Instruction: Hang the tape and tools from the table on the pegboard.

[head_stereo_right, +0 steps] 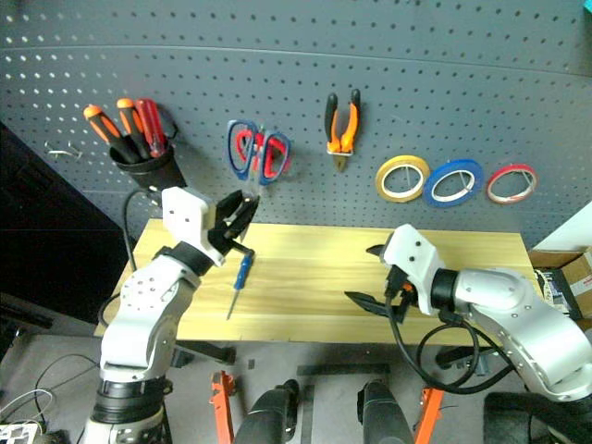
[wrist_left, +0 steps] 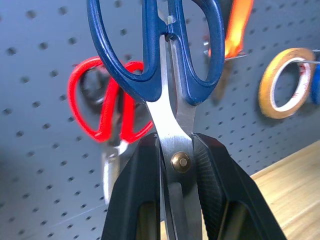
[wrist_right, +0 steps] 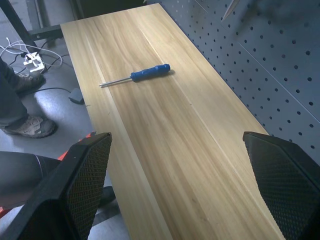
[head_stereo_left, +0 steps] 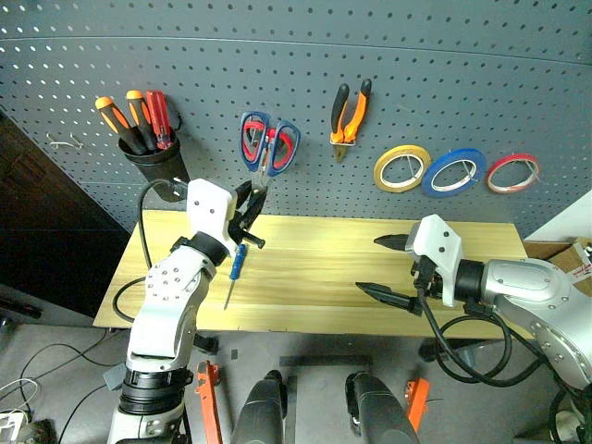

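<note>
I count three tape rings on the pegboard (head_stereo_left: 444,65) at two o'clock, yellow, blue tape (head_stereo_left: 453,172) and red, one pliers (head_stereo_left: 351,112) at twelve, and three screwdrivers in a black cup at ten. My left gripper (head_stereo_left: 248,211) is clamped on the blue scissors (wrist_left: 165,55), just before the one red pair (wrist_left: 107,107). One blue screwdriver (head_stereo_left: 237,265) lies on the table (head_stereo_left: 314,277) at seven; my right gripper (head_stereo_left: 388,268) stands wide apart, holding nothing.

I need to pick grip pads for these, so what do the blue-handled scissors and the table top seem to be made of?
Blue-handled scissors: blades look like bare polished steel, bright and reflective, with a brass-coloured pivot rivet; the handles look like smooth glossy moulded plastic.
Table: light yellowish wood, going by the long grain streaks and plank seams; the soft sheen suggests a sealed or laminated surface, though veneer cannot be ruled out.
</note>
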Robot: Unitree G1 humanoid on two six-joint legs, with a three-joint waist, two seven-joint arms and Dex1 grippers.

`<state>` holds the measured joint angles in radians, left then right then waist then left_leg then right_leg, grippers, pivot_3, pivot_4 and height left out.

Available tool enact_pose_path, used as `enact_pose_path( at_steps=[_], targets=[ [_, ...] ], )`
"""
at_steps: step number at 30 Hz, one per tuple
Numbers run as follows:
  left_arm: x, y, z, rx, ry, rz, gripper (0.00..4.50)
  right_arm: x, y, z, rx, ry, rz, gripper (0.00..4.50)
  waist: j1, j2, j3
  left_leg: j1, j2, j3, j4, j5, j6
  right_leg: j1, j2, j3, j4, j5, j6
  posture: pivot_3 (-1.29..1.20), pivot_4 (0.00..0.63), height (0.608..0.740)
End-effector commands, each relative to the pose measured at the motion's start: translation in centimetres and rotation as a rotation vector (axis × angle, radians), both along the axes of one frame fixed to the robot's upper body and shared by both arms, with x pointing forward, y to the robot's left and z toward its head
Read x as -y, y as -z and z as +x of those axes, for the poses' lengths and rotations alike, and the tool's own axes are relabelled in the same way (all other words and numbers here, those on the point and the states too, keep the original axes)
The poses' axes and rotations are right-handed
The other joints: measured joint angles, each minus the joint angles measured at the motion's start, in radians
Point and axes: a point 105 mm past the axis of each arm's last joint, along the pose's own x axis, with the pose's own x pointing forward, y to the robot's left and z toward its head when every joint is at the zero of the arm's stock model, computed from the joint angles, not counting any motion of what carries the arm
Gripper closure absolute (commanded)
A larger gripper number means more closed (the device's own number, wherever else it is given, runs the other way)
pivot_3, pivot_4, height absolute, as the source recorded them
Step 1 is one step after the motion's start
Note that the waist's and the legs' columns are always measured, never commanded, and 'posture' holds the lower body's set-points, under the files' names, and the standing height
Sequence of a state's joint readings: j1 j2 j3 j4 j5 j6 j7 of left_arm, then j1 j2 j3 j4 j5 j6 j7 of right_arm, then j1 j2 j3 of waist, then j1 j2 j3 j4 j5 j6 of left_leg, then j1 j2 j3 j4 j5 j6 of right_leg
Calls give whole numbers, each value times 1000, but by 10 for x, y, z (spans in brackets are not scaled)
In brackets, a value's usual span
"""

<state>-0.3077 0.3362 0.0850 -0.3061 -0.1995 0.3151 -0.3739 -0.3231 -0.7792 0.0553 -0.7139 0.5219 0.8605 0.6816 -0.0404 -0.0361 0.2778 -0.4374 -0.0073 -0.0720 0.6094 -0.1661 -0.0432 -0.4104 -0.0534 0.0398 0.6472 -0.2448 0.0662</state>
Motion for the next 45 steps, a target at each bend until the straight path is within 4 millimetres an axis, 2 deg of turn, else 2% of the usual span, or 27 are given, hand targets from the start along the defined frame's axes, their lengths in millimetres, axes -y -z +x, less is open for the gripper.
enact_pose_path(
  at_steps=[1, 7, 14, 16, 20, 26, 28, 30, 34, 36, 38, 42, 45],
  targets=[
    [4, -7, 0, 43, 20, -6, 3842, -3, -11, 0, 61, -16, 4, 0, 0, 0, 0, 0, 0, 0, 0, 0, 0, 0, 0, 0, 0, 0, 0, -79, 239, 740],
    [3, 8, 8, -19, 18, -4, 3842, -7, -17, 1, 81, -28, 11, 0, -1, 0, 0, 0, 0, 0, 0, 0, 0, 0, 0, 0, 0, 0, 0, -89, 244, 740],
    [8, 13, 9, -28, 35, -14, 3842, -10, -16, 1, 82, -26, 23, 0, -1, 0, 0, 0, 0, 0, 0, 0, 0, 0, 0, 0, 0, 1, 0, -92, 247, 740],
    [6, 17, 8, -47, 21, -15, 3128, -12, -16, 0, 80, -28, 29, 0, -1, 0, 0, 0, 0, 0, 0, 0, 0, 0, 0, 0, 0, 1, -1, -89, 247, 740],
    [3, 20, 7, -54, 7, -8, 2011, -14, -15, -1, 74, -32, 38, 0, -4, 0, 0, 0, 0, 0, 0, 0, 0, 0, 0, 0, 1, 1, -1, -85, 249, 740],
    [-13, 32, 8, -138, -41, -36, 27, -18, -14, 0, 66, -22, 58, 0, -8, 0, 0, 0, 0, 0, 1, 0, 0, 0, 0, 0, 1, 1, 0, -84, 251, 740],
    [-23, 48, 6, -207, -62, -4, 6, -20, -14, 5, 52, 24, 102, 0, -11, 0, 0, 0, 0, 0, 1, 0, 0, 0, 0, 0, 1, 1, 0, -79, 252, 740],
    [-50, 82, 4, -352, -165, 63, 6, -25, -3, 21, -12, 171, 167, 0, -23, 0, 0, 1, 1, 0, 0, 0, 0, 0, 1, 0, 1, 1, -1, -81, 254, 740],
    [-91, 133, 3, -629, -337, 116, 6, -40, 10, 28, -148, 269, 249, 0, -24, 0, 0, 3, 1, 0, 0, 0, 0, -1, 5, 0, 5, 2, -3, -72, 257, 740],
    [-103, 145, 4, -711, -389, 121, 6, -46, 14, 29, -153, 283, 236, 0, -19, 0, 0, 3, 1, -1, 1, 0, 0, -1, 5, 1, 6, 2, -4, -69, 262, 740],
    [-108, 150, 9, -748, -421, 122, 6, -50, 17, 28, -156, 280, 220, 0, -12, -1, 0, 2, 1, -1, 2, 1, 0, -2, 5, 0, 7, 2, -4, -66, 264, 740],
    [-103, 161, 19, -815, -410, 116, 6, -60, 16, 26, -157, 248, 217, 0, -6, -1, 0, 2, 1, -1, 2, 1, 0, -1, 4, 0, 7, 2, -4, -68, 268, 740],
    [-88, 160, 34, -803, -372, 105, 6, -68, 13, 21, -145, 197, 205, 0, -11, -1, 0, 2, 2, 0, 2, 1, 0, -1, 3, 0, 7, 2, -4, -86, 274, 740]
  ],
)
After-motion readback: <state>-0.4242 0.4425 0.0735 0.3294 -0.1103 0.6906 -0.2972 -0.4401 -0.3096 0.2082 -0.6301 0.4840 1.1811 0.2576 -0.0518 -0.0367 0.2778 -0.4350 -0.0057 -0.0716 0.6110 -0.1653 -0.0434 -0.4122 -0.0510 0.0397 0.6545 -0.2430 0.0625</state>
